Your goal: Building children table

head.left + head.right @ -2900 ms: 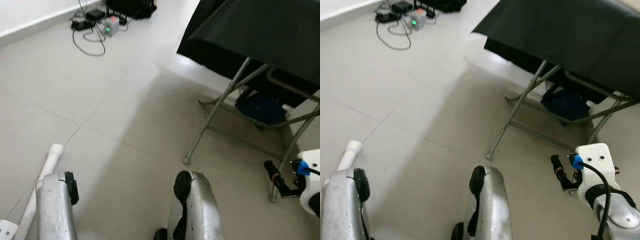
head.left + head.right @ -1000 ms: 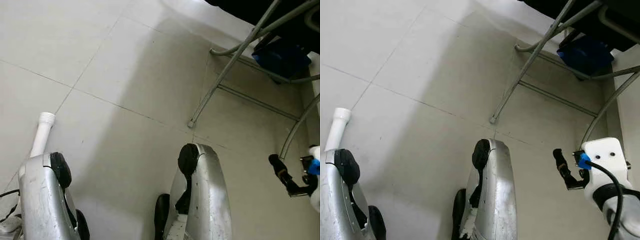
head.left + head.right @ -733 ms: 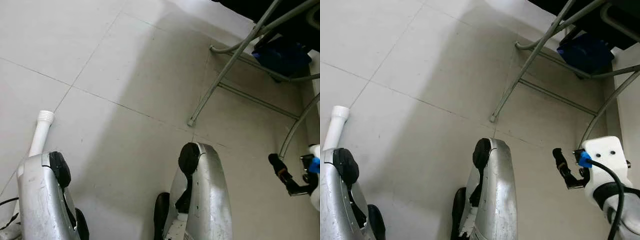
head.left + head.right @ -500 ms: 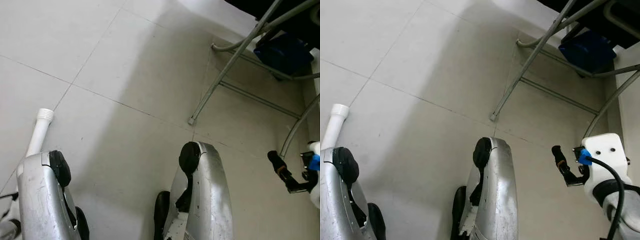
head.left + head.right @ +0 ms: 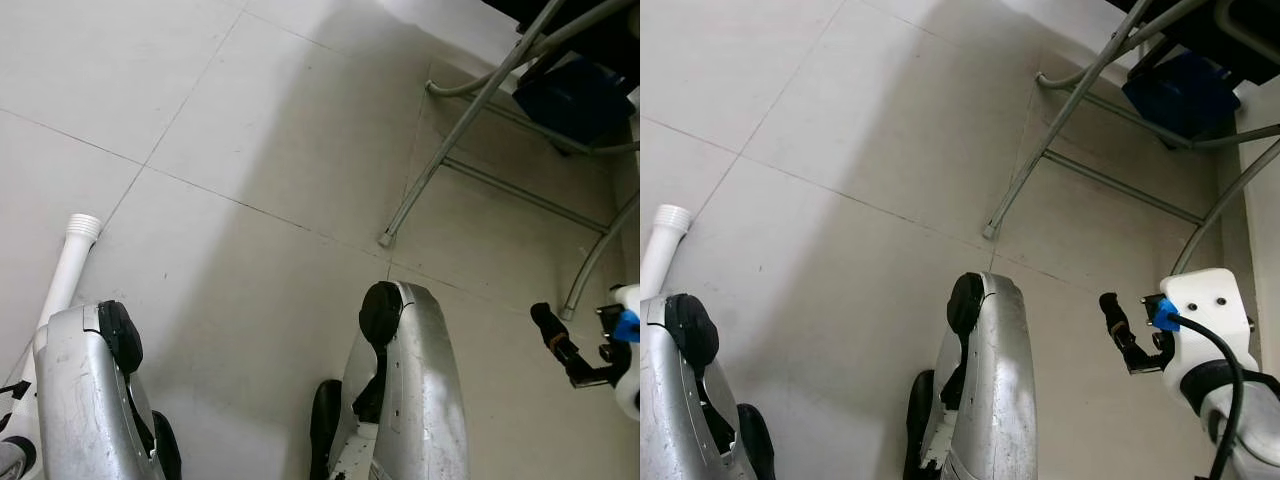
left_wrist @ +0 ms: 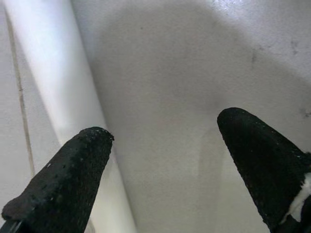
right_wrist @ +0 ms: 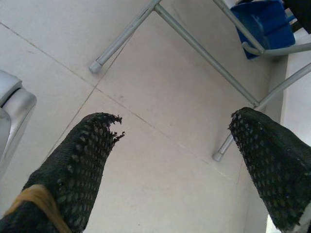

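Left gripper (image 6: 163, 145) spread wide, empty, hovering just over the tile floor (image 5: 250, 130) with one finger right beside the white table leg (image 5: 62, 275). Right gripper (image 7: 177, 160) also wide and empty, near a grey metal frame (image 5: 455, 130) with a blue bin (image 5: 1185, 95) underneath.

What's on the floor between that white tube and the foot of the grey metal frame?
Only bare tiled floor and a grout line lie between the white tube and the frame's foot, seen in both eye views.

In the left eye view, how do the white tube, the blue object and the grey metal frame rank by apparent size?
1. grey metal frame, spanning most
2. white tube and blue object: similar; both partly hidden, so unranked.
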### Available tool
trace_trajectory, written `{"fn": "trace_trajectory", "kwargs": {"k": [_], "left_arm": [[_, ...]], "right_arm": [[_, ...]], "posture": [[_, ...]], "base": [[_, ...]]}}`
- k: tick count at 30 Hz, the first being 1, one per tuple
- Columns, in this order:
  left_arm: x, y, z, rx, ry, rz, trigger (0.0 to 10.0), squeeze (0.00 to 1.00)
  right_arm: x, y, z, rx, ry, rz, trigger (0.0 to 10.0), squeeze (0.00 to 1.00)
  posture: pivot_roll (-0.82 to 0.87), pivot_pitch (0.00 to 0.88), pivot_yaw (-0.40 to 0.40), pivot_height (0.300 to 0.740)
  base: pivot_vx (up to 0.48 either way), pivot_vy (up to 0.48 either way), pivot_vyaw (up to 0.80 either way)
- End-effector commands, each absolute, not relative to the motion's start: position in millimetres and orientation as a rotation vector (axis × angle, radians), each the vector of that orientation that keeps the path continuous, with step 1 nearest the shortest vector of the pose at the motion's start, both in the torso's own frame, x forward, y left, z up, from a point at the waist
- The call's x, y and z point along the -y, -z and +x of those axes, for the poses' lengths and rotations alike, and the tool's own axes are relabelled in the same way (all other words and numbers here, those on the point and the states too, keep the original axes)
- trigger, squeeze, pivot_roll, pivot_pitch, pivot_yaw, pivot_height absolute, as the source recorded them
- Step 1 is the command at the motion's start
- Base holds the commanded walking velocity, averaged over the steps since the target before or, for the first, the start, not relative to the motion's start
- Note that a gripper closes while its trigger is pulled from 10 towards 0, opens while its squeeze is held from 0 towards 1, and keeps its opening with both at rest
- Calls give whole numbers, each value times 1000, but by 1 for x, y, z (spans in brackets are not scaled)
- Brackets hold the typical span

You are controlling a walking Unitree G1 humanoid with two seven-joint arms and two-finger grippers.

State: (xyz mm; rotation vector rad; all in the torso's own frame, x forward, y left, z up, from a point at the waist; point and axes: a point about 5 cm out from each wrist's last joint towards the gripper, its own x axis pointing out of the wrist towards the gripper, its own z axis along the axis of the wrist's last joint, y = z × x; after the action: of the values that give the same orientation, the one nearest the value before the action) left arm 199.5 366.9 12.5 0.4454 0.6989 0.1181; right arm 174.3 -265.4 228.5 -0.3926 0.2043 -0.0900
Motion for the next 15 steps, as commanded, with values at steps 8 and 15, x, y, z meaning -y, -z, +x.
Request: {"fn": "trace_trajectory", "kwargs": {"k": [8, 15], "left_arm": [[-387, -7, 169, -805, -181, 449, 10000, 0], [-391, -1, 156, -856, -206, 451, 10000, 0]], "right_arm": [[267, -221, 171, -239, 111, -376, 10000, 0], [264, -220, 172, -238, 101, -371, 10000, 0]], "posture": [[-246, 463, -242, 300], [-260, 457, -244, 300]], "base": [[0, 0, 0], [0, 0, 0]]}}
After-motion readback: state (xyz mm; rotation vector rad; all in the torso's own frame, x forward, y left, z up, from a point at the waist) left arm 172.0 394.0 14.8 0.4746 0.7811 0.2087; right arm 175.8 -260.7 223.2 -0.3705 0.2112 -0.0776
